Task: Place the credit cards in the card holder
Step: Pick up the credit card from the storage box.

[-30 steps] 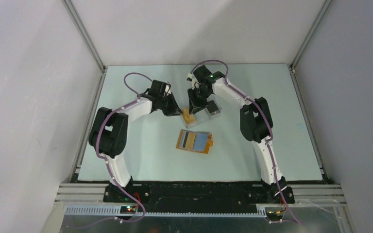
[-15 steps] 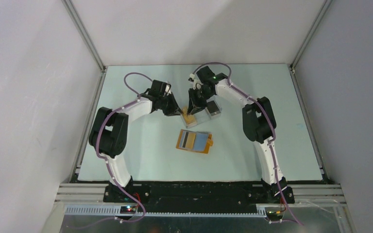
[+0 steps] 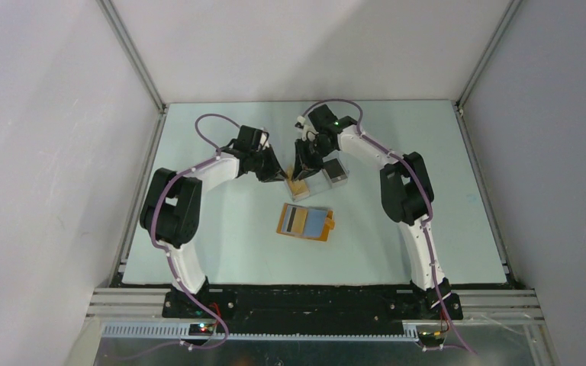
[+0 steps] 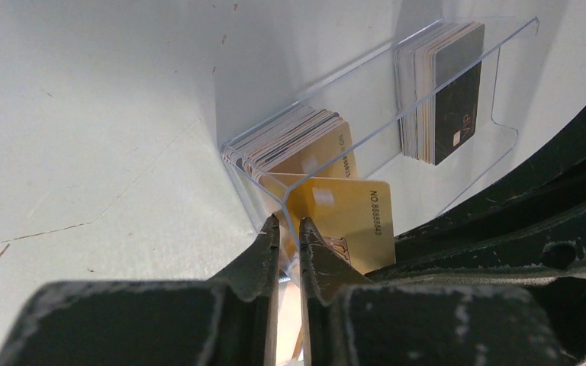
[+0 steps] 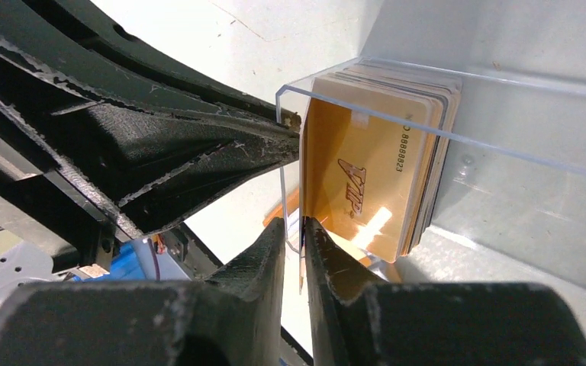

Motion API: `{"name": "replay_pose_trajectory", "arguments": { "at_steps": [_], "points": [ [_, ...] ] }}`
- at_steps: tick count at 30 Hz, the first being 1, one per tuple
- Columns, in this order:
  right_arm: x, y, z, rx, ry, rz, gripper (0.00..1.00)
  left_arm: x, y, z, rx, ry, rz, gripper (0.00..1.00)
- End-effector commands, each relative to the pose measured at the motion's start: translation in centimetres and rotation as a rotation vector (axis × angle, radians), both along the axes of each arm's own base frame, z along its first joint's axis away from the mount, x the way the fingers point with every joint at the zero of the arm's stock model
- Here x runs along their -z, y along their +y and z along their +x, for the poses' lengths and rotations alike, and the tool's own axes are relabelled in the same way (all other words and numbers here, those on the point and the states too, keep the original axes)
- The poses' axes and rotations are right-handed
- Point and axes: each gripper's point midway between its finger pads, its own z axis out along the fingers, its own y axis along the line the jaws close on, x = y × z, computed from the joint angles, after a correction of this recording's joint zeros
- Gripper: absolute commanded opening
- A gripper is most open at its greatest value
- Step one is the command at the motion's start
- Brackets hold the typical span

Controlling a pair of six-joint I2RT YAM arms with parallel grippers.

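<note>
The card holder (image 3: 304,222), an orange-tan wallet, lies open at mid-table with a dark card (image 3: 296,219) and a light blue card (image 3: 315,223) on it. Behind it a clear plastic stand (image 3: 317,180) holds a stack of gold cards (image 4: 305,145) and a stack of dark cards (image 4: 446,91). My left gripper (image 3: 282,176) is shut on the stand's clear corner wall (image 4: 275,194), its fingertips (image 4: 269,232) either side of it. My right gripper (image 3: 300,169) is closing on a single gold card seen edge-on (image 5: 303,191), next to the gold stack (image 5: 366,175). That card sticks out tilted in the left wrist view (image 4: 355,221).
Both arms meet over the stand at the table's middle back. The enclosure's grey walls and metal frame (image 3: 133,69) border the pale green table (image 3: 427,152) on three sides.
My right gripper has shifted slightly left towards the gold stack. The left arm and the wallet have not moved.
</note>
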Motion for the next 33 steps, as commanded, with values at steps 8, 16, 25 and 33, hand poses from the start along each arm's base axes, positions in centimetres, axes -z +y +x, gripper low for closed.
{"name": "replay_pose_trajectory", "arguments": {
  "at_steps": [8, 16, 25, 33],
  "points": [
    [1.5, 0.3, -0.1, -0.013, 0.001, -0.034, 0.06, 0.2, 0.1, -0.1, 0.021, -0.009, 0.040, 0.00],
    [-0.4, -0.1, 0.3, 0.006, -0.027, -0.012, 0.00, -1.5, 0.2, 0.3, 0.019, -0.055, 0.039, 0.14],
    [-6.7, -2.1, 1.7, 0.070, -0.177, 0.021, 0.00, -9.4, 1.0, 1.0, -0.011, -0.261, 0.021, 0.57],
    [-11.5, -3.6, 0.1, 0.085, -0.236, 0.101, 0.00, -17.7, 1.3, -2.0, 0.004, -0.444, -0.094, 0.69]
  ]
}}
